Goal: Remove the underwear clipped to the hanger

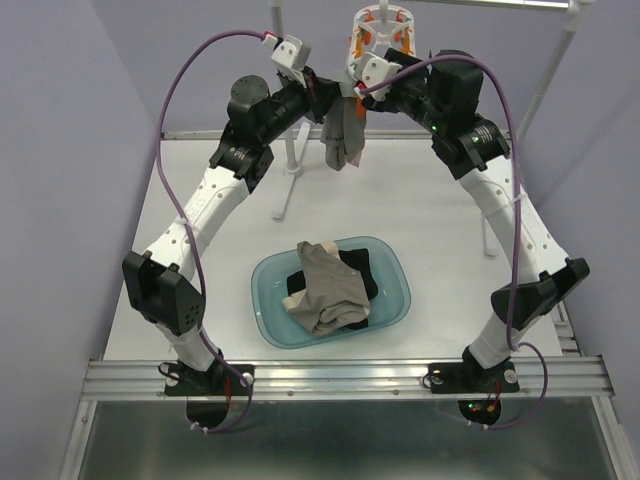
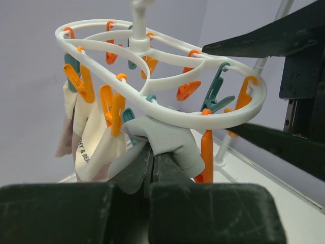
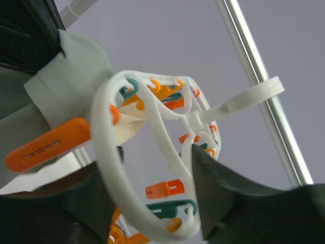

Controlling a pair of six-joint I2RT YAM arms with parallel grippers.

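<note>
Left claw: fully closed, its fingers pinching the upper part of the grey underwear. That piece hangs from the hanger, clipped under the near side of the white oval ring. Right claw: partly open, one finger on each side of the hanger's ring, beside an orange clothespin that lies against the grey cloth. Whether either finger presses on the ring cannot be told. The pale pink underwear is clipped at the left end of the ring by orange pins. The hanger is raised above the far side of the table, next to a white rack pole. The beige underwear lies crumpled in the teal basin on the table between the arms, on top of the black underwear.
</note>
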